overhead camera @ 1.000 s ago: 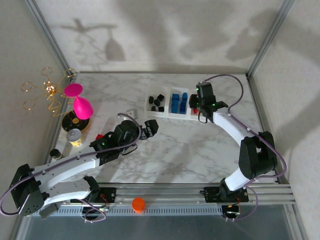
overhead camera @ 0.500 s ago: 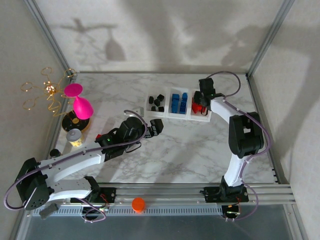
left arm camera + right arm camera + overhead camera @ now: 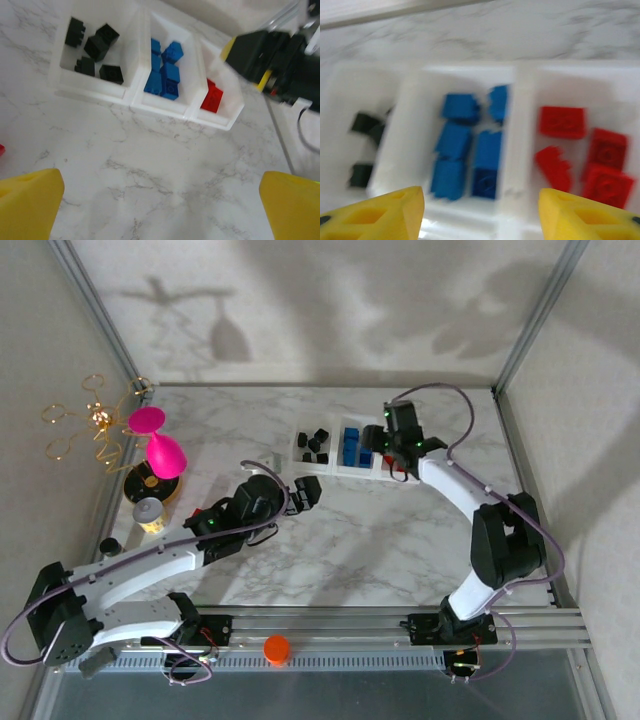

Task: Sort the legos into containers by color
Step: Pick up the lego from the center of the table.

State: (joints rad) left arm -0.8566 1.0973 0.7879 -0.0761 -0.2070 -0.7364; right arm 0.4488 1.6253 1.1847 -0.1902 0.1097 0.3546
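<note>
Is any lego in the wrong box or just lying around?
No brick is in a wrong box: the trays hold black, blue and red separately. But one red lego lies loose on the table beside the left arm, outside them.

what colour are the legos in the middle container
Blue legos, clearest in the right wrist view.

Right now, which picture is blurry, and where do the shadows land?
Right wrist view: motion-smeared, the small red plastic toy bricks soft-edged. Left wrist view: sharper, the small black plastic toy bricks crisp. Top view: the pink goblet-shaped ornament throws its shadow on the pale back wall.
</note>
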